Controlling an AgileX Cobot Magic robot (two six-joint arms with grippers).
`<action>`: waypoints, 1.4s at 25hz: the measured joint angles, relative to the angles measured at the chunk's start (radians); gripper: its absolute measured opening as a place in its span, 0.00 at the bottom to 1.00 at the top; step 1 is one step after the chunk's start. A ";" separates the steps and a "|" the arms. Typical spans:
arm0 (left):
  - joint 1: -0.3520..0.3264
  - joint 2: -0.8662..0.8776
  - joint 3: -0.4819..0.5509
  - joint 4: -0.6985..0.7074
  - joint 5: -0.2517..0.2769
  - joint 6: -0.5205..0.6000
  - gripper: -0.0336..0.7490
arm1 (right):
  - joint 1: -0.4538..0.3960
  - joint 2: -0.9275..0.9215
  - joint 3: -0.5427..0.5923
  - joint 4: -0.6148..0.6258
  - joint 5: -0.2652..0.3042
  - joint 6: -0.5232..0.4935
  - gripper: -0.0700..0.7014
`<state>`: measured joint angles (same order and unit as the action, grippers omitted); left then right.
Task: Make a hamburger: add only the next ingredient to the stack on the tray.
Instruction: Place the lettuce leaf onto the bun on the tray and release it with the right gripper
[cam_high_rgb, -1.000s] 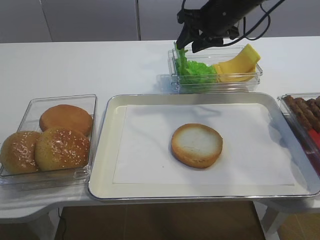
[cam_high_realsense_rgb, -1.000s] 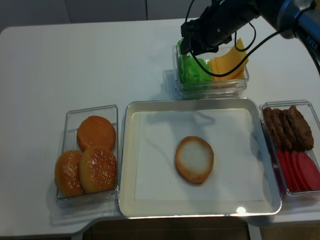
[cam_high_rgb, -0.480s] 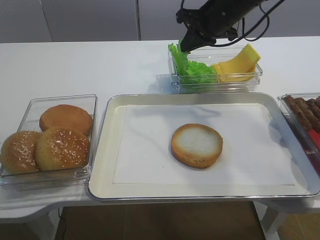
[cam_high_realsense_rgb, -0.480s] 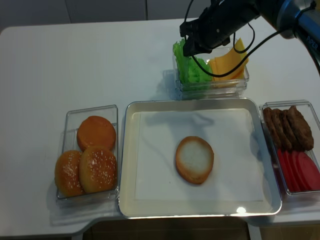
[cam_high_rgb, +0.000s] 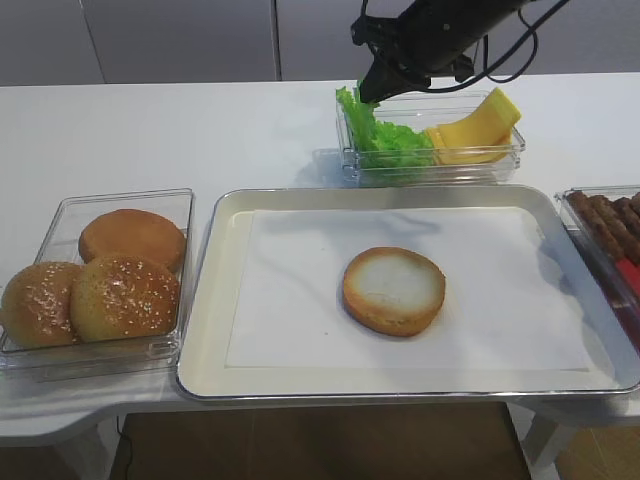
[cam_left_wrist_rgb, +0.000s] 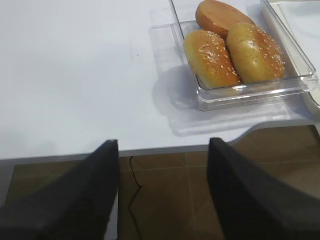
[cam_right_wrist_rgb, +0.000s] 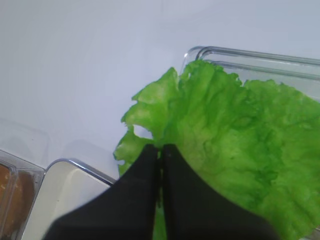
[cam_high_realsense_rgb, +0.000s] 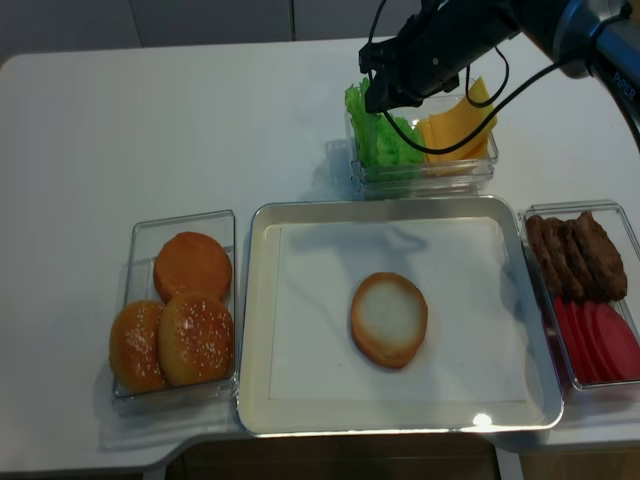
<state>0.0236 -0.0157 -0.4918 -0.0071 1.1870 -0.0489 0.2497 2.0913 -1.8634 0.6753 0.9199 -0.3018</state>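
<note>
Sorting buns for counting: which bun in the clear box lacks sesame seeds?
The smooth orange-brown bun at the clear plastic box's back; the two front buns are seeded.

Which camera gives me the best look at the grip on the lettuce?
The right wrist view: the right gripper is pinched shut on the lettuce edge, close up. Both high views show the leaf small, under the arm. The left wrist view misses it.

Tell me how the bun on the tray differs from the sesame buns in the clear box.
The bun on the tray is flat with a pale cut face up; the sesame buns are domed and seeded. It lies alone on white paper; they sit crowded together in the clear box. Both are round and golden-brown.
</note>
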 joint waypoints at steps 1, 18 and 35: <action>0.000 0.000 0.000 0.000 0.000 0.000 0.58 | 0.000 0.000 0.000 0.000 0.000 0.000 0.10; 0.000 0.000 0.000 0.000 0.000 0.000 0.58 | 0.000 -0.128 0.000 -0.064 0.020 0.004 0.10; 0.000 0.000 0.000 0.000 0.000 0.000 0.58 | 0.000 -0.488 0.295 -0.127 0.115 0.047 0.10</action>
<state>0.0236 -0.0157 -0.4918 -0.0071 1.1870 -0.0489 0.2497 1.6037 -1.5685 0.5479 1.0346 -0.2544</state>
